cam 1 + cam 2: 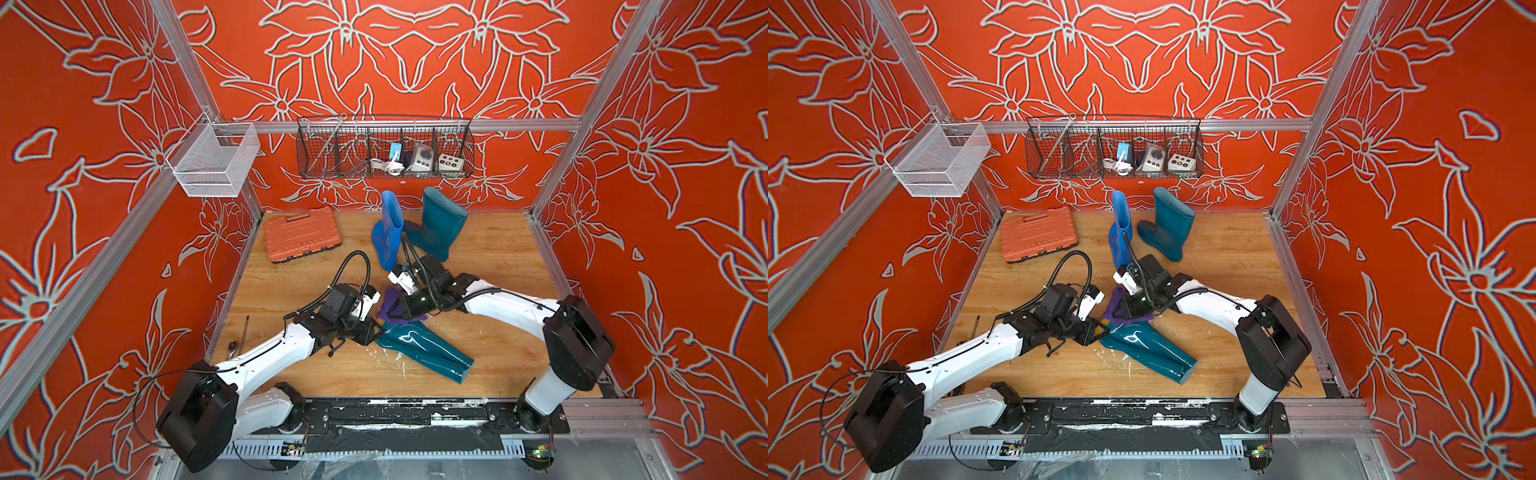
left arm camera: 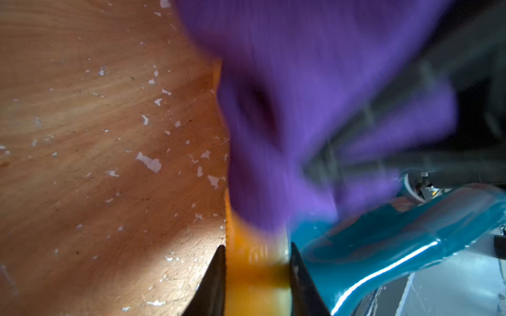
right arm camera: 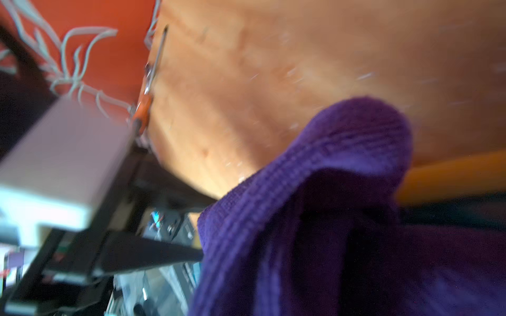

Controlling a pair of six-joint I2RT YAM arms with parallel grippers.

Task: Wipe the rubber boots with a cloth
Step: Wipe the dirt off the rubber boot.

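Observation:
A dark teal rubber boot [image 1: 424, 349] [image 1: 1148, 351] lies on its side on the wooden table, near the front. My left gripper [image 1: 374, 332] [image 2: 256, 246] is shut on its yellow-orange sole [image 2: 257, 273], one finger on each side. The purple cloth [image 1: 390, 305] [image 1: 1117, 305] [image 2: 301, 95] [image 3: 328, 219] is bunched in my shut right gripper [image 1: 401, 309] and rests on the foot end of that boot. The cloth hides the right fingertips. A slim bright blue boot [image 1: 388, 232] and a second teal boot [image 1: 440, 224] stand upright at the back.
A flat orange tool case [image 1: 301, 240] lies at the back left. A metal tool [image 1: 243, 336] lies along the table's left edge. A black wire basket [image 1: 384, 149] and a white mesh basket [image 1: 214, 160] hang on the frame. White flakes dot the wood.

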